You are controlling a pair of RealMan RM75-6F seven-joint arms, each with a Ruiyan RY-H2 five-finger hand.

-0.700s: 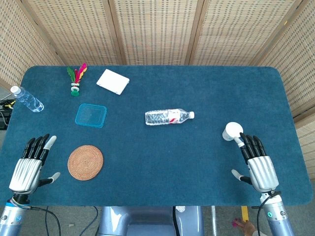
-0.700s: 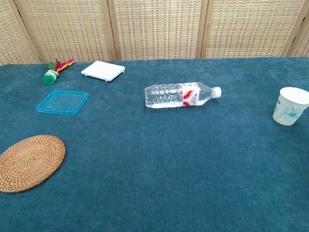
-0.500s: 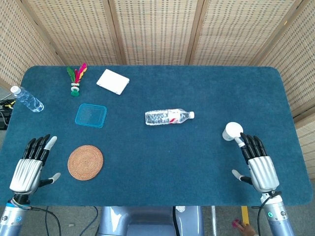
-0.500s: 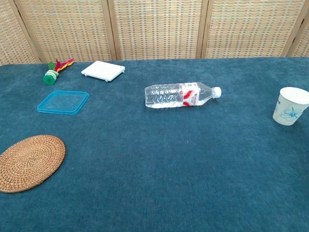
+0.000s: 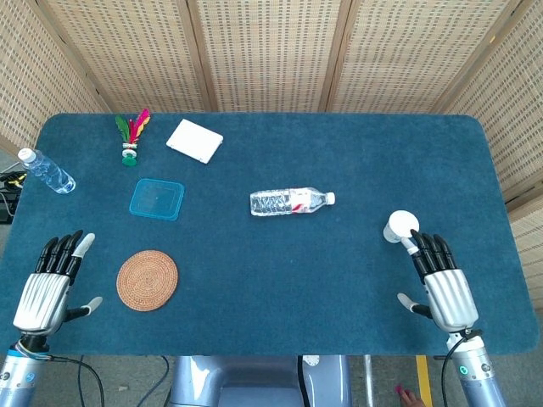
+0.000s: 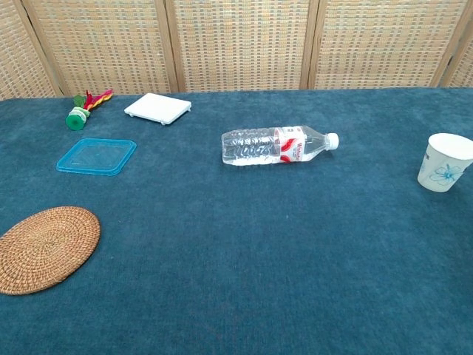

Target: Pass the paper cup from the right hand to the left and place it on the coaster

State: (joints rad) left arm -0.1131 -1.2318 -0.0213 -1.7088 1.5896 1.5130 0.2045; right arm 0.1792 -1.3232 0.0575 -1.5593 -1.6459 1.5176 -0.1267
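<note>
The counter (image 5: 254, 280) is covered in blue cloth and backed by woven screens. A wide bare stretch of cloth runs along its near half, between the coaster (image 5: 147, 280) at 8 o'clock and the paper cup (image 5: 399, 226) at 4 o'clock. The only item near the centre is a clear water bottle (image 5: 291, 201) lying on its side.

Along the far left lie a feathered shuttlecock (image 5: 131, 137), a white flat box (image 5: 194, 140) and a blue square lid (image 5: 157, 198). A second small bottle (image 5: 47, 170) stands at the left edge at 9 o'clock.

The head view shows both hands and the small bottle; the chest view shows neither. The chest view shows the cup standing upright with a blue print on its wall.

The right hand (image 5: 443, 284) hovers palm down at the near right edge, fingers extended and spread, holding nothing. The cup stands just beyond its fingertips (image 5: 422, 248), at the hand's 11 o'clock; contact cannot be determined.

The left hand (image 5: 49, 284) hovers at the near left edge, fingers spread and empty, just beside the coaster at its 3 o'clock.
</note>
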